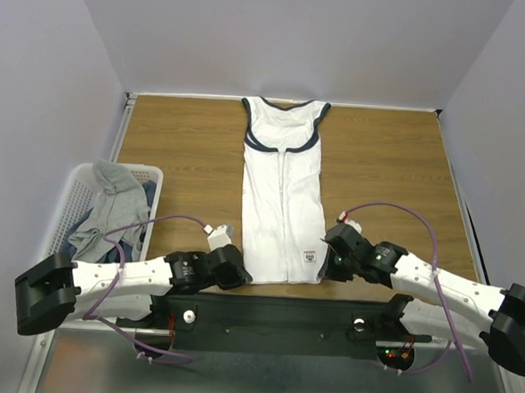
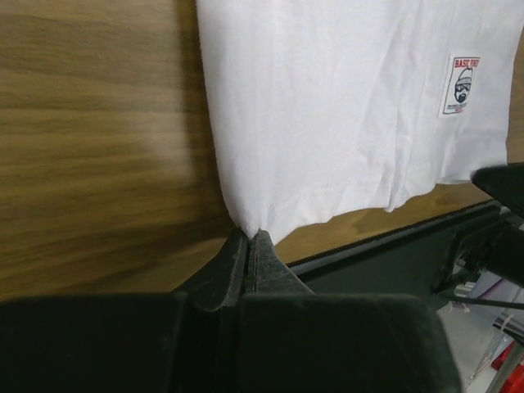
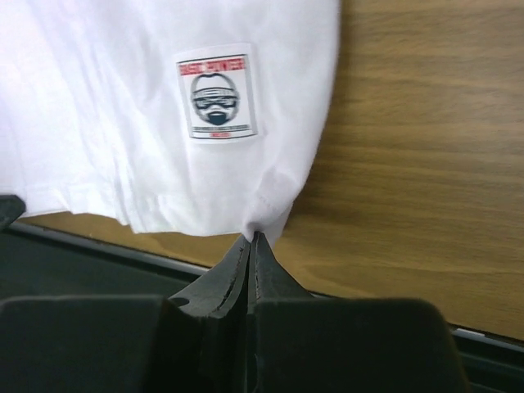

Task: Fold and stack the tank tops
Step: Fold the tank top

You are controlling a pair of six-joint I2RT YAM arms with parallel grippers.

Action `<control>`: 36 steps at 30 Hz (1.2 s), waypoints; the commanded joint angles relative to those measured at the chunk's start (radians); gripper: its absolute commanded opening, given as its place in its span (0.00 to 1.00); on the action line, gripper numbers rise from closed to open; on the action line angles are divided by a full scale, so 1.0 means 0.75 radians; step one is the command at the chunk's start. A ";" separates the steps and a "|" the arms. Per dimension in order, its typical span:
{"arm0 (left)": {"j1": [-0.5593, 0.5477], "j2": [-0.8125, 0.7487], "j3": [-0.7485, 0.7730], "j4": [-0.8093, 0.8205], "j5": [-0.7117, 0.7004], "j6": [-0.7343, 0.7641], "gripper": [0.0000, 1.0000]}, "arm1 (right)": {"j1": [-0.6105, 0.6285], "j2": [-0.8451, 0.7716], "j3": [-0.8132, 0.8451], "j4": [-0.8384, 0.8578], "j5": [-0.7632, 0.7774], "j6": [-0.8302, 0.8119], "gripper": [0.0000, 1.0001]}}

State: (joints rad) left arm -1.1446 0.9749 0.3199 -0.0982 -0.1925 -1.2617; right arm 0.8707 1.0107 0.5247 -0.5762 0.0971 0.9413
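White tank top (image 1: pixel 283 198), just one, lies flat on the wooden bench (image 1: pixel 380 168), hem toward the arms. Two claws pinch it: the left claw (image 2: pixel 248 237) is clamped on its left hem corner and the right claw (image 3: pixel 251 237) on its right. Grey tank tops (image 1: pixel 110 205) are heaped in one basket (image 1: pixel 65 211); their number is unclear.

Plain pale grey-lavender walls (image 1: pixel 290 38) closed in three sides, brown wood-grain tabletop (image 1: pixel 185 147) lay evenly lit, dull grey metal sheet (image 1: pixel 260 388) ran along the near edge.
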 commanded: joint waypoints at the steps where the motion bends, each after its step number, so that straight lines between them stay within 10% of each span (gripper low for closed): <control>1: -0.104 -0.013 0.064 -0.069 -0.024 -0.083 0.00 | 0.121 -0.057 0.057 -0.017 0.020 0.074 0.02; 17: -0.609 0.034 0.300 -0.401 -0.224 -0.410 0.00 | 0.625 -0.057 0.258 -0.271 0.337 0.348 0.00; 36: 0.018 -0.075 0.404 -0.233 -0.339 0.177 0.00 | 0.257 0.229 0.615 -0.101 0.588 -0.124 0.01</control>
State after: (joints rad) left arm -1.1904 0.9005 0.5598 -0.3332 -0.4053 -1.2659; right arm 1.1320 1.1542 0.9264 -0.7506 0.4835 0.9871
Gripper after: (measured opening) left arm 0.036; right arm 0.018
